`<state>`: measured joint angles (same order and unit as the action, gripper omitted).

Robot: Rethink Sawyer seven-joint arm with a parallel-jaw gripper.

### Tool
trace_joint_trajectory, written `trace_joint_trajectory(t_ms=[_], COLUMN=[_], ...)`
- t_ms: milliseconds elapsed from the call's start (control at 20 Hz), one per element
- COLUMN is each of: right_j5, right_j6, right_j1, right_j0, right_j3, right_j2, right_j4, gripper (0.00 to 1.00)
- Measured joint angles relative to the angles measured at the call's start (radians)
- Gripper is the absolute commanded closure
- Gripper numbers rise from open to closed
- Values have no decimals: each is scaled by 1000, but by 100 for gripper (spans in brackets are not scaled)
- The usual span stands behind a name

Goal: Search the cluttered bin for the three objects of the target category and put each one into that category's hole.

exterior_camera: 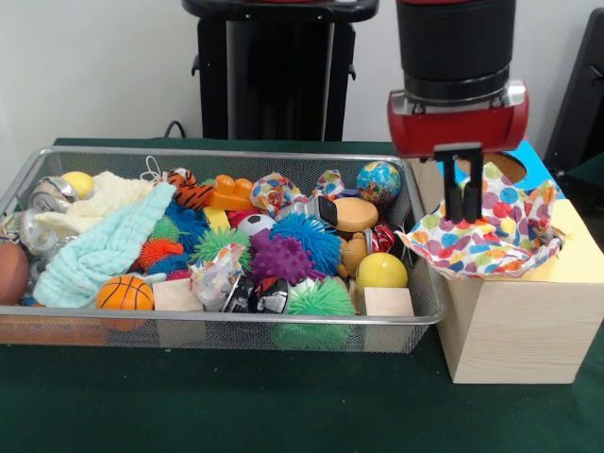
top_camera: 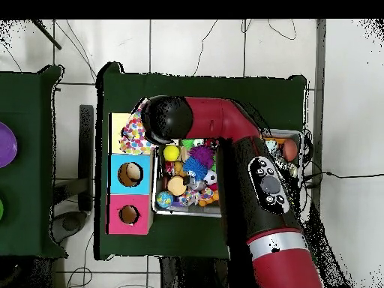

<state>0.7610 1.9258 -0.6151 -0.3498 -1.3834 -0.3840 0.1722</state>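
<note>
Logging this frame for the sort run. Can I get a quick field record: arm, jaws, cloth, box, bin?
arm: over the wooden box, beside the bin
gripper: jaws shut on the polka-dot cloth
polka-dot cloth: draped across the box top, over its yellow section
box: blue and pink sections show open round holes in the overhead view
wire bin: full of balls, spiky toys, blocks, cloths

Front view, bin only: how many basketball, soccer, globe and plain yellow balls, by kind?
Basketball: 1
Soccer ball: 1
Globe ball: 1
Yellow balls: 2
Total: 5
</note>
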Motion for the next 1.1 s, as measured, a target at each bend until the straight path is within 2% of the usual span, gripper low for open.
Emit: trace_joint_trajectory(t_ms=[500, 1100], right_j5=[0, 0], right_j6=[0, 0], right_j1=[40, 27], right_j0=[-23, -13], right_j3=[0, 0], right_j2=[-29, -31], right_j4=[38, 60], gripper=[100, 100])
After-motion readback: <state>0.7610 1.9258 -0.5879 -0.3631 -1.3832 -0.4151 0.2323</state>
